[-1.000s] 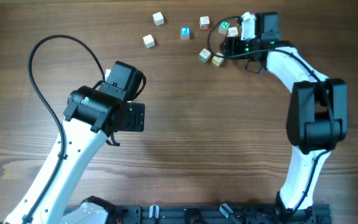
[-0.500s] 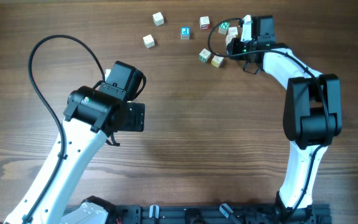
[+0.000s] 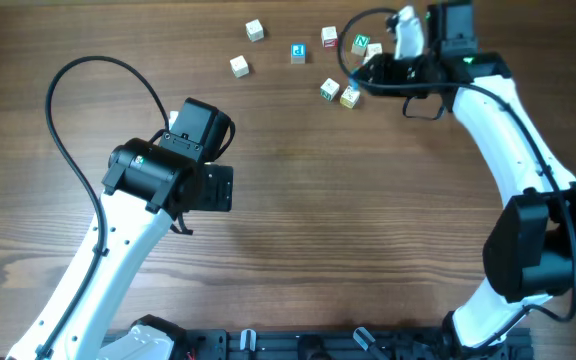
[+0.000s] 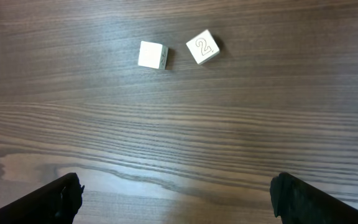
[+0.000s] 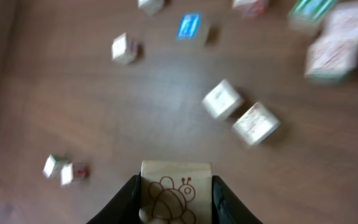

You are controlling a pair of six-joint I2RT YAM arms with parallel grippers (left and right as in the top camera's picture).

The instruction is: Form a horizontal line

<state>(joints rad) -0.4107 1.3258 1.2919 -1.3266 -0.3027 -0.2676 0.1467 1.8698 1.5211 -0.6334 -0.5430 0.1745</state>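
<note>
The right gripper [image 5: 174, 200] is clamped on a cream wooden cube with a bee drawing [image 5: 175, 182], one dark finger [image 5: 127, 200] pressed to each side. It holds the cube clear above the wooden table [image 3: 368, 220], near the far edge, just right of the middle.

The horizontal line is not yet made up. The letter cubes lie loose along the far edge. Below the gripper, a pair of cream cubes [image 3: 340, 93] sit touching each other. Left of them lie a blue-faced cube [image 3: 297, 52] and two single cream cubes, well apart. A green-lettered cube [image 3: 361, 43] sits near the far edge, just beside the gripper.

The left gripper [image 4: 176, 190] hangs over the left half of the table with its fingers wide apart and nothing between them. Ahead of it are a cube marked 2 [image 4: 202, 47] and a plain-faced cube [image 4: 152, 55], just beside each other but not touching.
</note>
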